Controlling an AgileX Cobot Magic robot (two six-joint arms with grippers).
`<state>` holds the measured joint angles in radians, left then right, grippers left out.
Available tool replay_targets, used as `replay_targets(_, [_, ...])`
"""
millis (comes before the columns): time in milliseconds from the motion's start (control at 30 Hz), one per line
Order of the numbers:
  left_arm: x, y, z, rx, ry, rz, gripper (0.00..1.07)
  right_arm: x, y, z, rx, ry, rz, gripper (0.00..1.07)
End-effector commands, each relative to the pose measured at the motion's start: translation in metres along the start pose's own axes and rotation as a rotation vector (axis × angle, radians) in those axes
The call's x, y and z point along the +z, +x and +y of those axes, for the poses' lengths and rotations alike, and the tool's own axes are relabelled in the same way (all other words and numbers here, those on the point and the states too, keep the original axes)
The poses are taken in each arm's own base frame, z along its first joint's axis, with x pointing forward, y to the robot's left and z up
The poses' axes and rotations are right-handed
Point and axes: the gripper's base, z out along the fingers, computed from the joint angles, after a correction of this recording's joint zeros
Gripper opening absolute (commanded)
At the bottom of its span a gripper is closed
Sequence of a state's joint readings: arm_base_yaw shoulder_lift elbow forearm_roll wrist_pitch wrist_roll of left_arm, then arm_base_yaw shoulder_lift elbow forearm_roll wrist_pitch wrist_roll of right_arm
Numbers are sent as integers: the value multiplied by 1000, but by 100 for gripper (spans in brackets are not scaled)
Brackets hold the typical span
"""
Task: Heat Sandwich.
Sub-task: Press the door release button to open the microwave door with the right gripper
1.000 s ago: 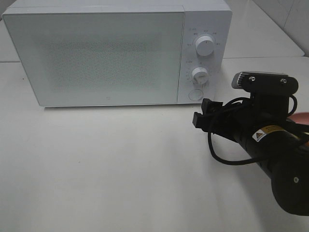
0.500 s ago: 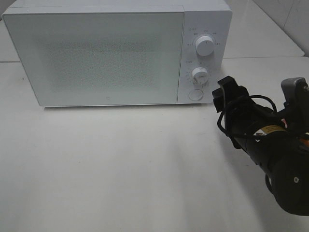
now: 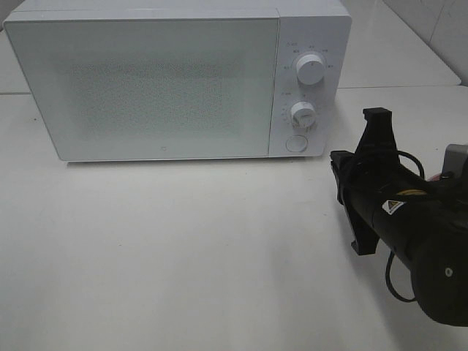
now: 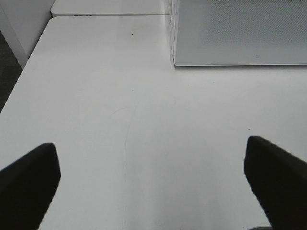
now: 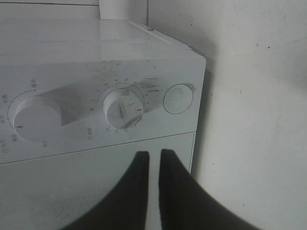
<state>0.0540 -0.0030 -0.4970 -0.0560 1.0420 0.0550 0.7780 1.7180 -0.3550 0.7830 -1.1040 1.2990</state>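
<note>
Right wrist view puts you almost face-on to the control panel of the microwave (image 5: 96,96): the right jaws sit pressed nearly together with only a thin slit between them and nothing held, aimed at the strip just under the lower dial (image 5: 123,107). The round door button (image 5: 178,99) lies just beyond the tips and a little off to one side, past that dial and away from the upper dial (image 5: 36,117), so that small sideways offset is what your next move turns on. From the high camera the right arm (image 3: 409,219) is close by the panel end of the microwave, while the door (image 3: 157,88) is fully shut. The left jaws are spread wide and empty, hanging over bare tabletop (image 4: 144,120) well off the microwave's far corner, so the right arm looks the nearer one for the press. You cannot see the sandwich in any view; the right arm hides the tabletop behind it, and where the sandwich is cannot be told. Judged from the shut door, opening it looks like the step in hand
</note>
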Motion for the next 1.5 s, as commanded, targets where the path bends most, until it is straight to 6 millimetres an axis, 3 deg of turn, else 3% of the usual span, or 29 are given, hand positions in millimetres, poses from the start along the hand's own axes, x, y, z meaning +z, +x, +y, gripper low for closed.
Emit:
replay_targets(33, [-3,2,0,4,-1,-30,99,1,2,3,3,-12,9,0])
replay_targets(733, [-3,2,0,4,-1,-30,99,5,9,-6,33,99,40,0])
replay_targets(1500, [-3,2,0,4,-1,-30,99,85,7,-7,32,120,41,0])
